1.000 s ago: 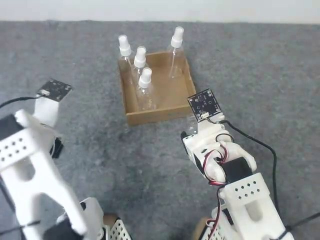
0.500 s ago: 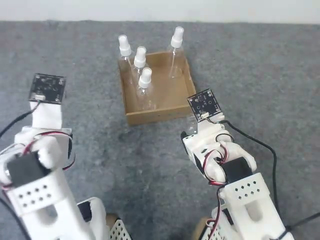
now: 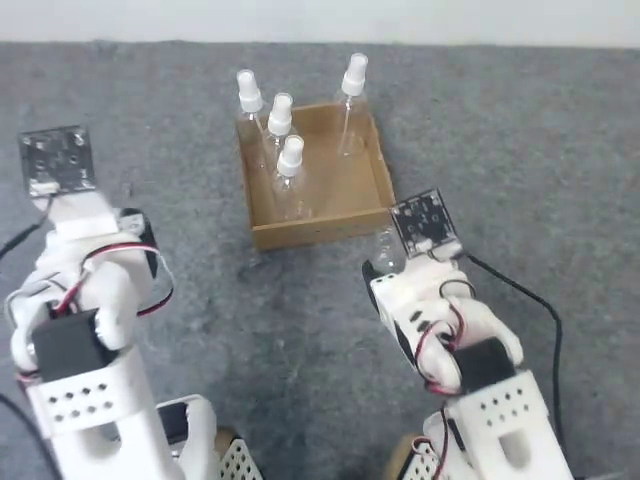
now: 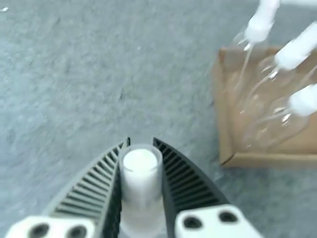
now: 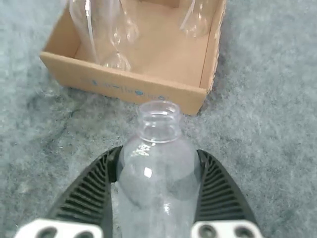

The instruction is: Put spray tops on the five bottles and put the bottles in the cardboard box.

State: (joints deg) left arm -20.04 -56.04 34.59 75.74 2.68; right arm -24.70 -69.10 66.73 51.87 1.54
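1. The open bottle (image 5: 158,119) is clear plastic with a rounded shoulder and a short, ringed neck. The neck carries no top.
2. The right end effector (image 5: 158,154) holds this bottle. Its 2 black, ribbed fingers (image 5: 94,183) press against opposite sides of the body, below the shoulder.
3. In the high view, the bottle's open neck (image 3: 386,250) sits just beside the corner of the cardboard box (image 3: 310,232) nearest the right arm, outside the box wall.
4. The spray top (image 4: 140,166) is white, smooth and cylindrical.
5. The left end effector (image 4: 141,144) is set narrow and grips the spray top, with a ribbed finger touching each side. It hangs above bare worktop (image 3: 500,130) on the left arm's side, apart from the box.
6. The box is shallow, rectangular and open at the top, made of plain brown board with low, straight walls.
7. 4 capped bottles (image 3: 290,180) stand upright inside the box. 3 are grouped along the wall on the left arm's side, and 1 stands in the far corner on the right arm's side. Each is clear plastic with a white spray top fitted.
8. The worktop is covered with a grey, rough, short-pile fabric.
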